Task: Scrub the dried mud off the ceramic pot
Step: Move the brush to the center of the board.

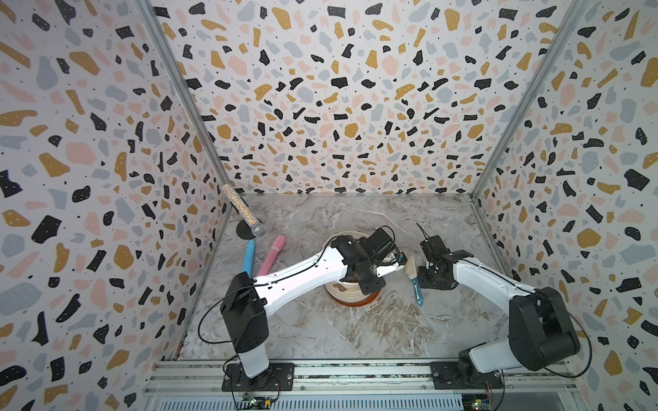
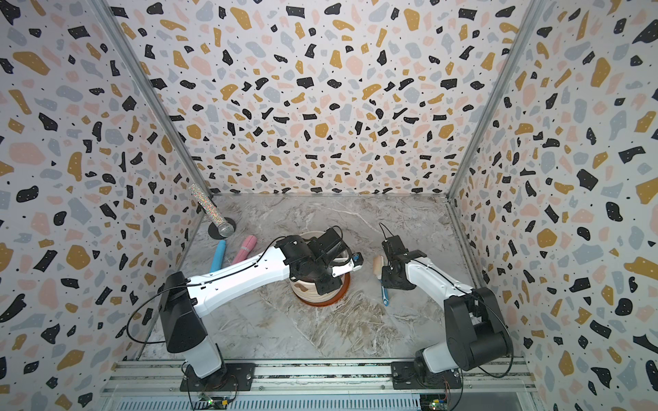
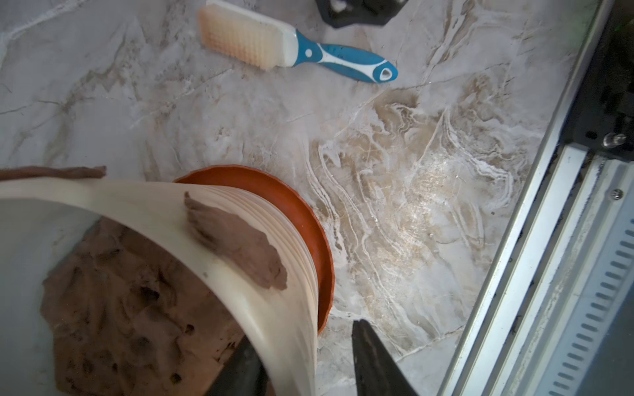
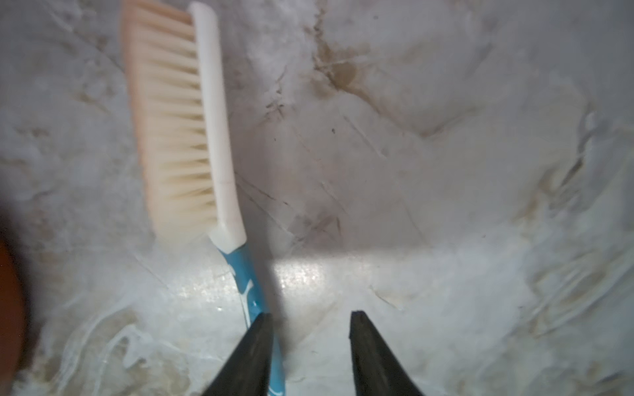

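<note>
Marble-pattern table, both arms reaching in over it.

Ceramic pot near mid-table, upright, seated in a terracotta saucer. Saucer rim shows around the pot's base; nothing else is visible in it.

Pot contents: a mound of dark brown soil, lumpy, lying below the rim.

Scrub brush flat on the table just right of the pot. Cream bristles, blue-and-white handle.

Dried mud: a brown blotch on the outer wall across the smooth band and upper ribs. A second blotch is seen in a top view.

Left gripper: jaws spread, straddling the pot's rim. One finger is inside and the outer one stands clear of the wall.

Right gripper: jaws spread above the brush handle, not pinching it.
</note>
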Robot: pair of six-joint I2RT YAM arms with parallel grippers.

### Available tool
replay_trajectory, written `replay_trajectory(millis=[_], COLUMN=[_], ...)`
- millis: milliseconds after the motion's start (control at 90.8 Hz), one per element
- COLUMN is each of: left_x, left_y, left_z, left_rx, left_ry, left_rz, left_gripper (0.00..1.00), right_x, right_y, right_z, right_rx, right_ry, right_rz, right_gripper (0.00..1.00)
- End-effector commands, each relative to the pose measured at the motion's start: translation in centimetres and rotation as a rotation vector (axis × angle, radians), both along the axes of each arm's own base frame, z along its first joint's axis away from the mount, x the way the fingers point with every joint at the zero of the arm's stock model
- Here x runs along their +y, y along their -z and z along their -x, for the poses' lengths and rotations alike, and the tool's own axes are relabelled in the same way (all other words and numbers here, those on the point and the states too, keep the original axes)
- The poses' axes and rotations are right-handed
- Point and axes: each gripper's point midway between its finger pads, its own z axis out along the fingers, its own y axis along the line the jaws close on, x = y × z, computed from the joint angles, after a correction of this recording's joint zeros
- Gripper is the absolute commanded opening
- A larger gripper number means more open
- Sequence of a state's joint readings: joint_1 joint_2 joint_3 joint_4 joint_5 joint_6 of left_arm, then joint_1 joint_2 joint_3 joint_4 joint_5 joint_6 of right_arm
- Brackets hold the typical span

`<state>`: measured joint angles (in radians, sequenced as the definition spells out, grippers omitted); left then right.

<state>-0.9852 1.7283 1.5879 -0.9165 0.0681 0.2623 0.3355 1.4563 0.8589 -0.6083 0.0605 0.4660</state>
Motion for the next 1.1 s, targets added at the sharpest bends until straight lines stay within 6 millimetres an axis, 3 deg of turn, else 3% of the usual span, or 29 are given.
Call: replay_trajectory(millis=[0,187,330,440,551,716,859,1090], left_x=[-0.8,1.2,3.3,5.1,7.0,10.2,12.3,14.8], left_y=[-3.9,-7.0,-8.9,-9.9,-10.2,-10.1,-11.3,-12.1], left_z=[0.9,2.0,2.5,2.3,1.4,-1.5,-2.5,-3.6], left_rx=[-0.038,-0.077,-0.138,-0.201,-0.236,-0.185,-0.112,0.007], left_ry=[0.073,0.115,0.136,0.124,0.064,-0.13,-0.235,-0.384], left_rz=[0.104,0.113,0.092,0.052,0.024,0.065,0.164,0.321], left_gripper=[0.45,0.53,0.56,0.58,0.61,0.65,0.69,0.72], right_x=[2.5,3.9,2.2,1.5,2.8,2.0,1.3,1.9], right_y=[-1.3,-1.2,0.3,0.1,0.6,2.5,3.2,1.4], right_z=[0.0,-0.7,-1.9,-3.0,-3.6,-4.1,-4.3,-5.1], right_rx=[-0.008,-0.022,0.03,0.047,0.035,0.053,0.041,-0.054], right_ry=[-0.049,-0.076,-0.086,-0.078,-0.074,-0.044,-0.042,-0.093], right_rz=[-0.134,-0.2,-0.057,0.009,-0.059,-0.007,0.036,0.004], right_gripper=[0.57,0.6,0.64,0.65,0.66,0.63,0.59,0.36])
